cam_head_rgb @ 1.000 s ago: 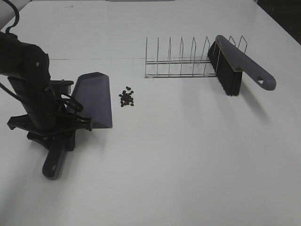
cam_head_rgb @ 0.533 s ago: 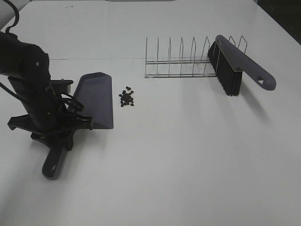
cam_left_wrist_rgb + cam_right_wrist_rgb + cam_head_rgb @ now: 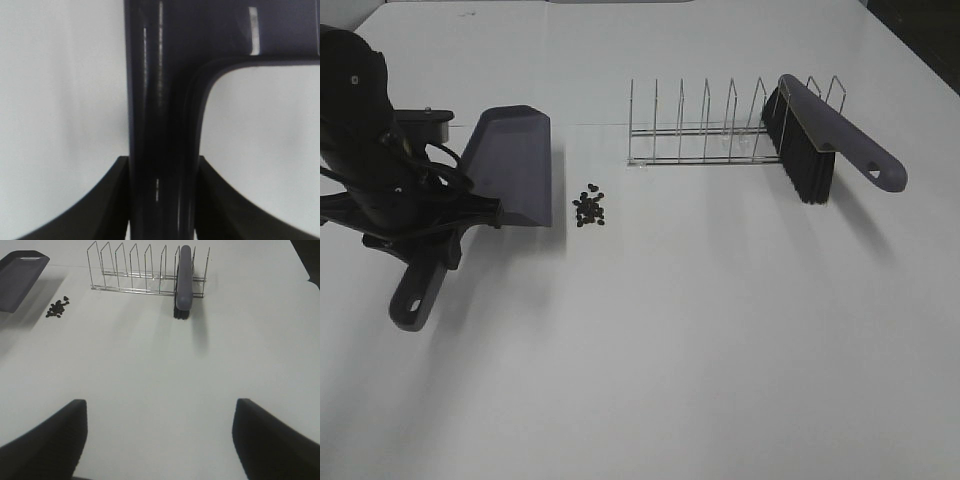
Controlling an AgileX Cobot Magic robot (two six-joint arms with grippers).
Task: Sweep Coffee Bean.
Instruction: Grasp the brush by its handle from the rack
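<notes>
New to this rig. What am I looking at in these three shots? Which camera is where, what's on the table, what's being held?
It is a robot with two arms, each ending in a two-fingered gripper. One picture comes from a camera mounted high above the white table. The other two come from a camera on each arm's wrist, looking out along the fingers. On the table are a small pile of coffee beans, a wire rack and a brush propped at the rack's end. The left gripper is shut on the handle of a dark dustpan, whose blade is near the beans but not touching them. The right gripper is open and holds nothing.
</notes>
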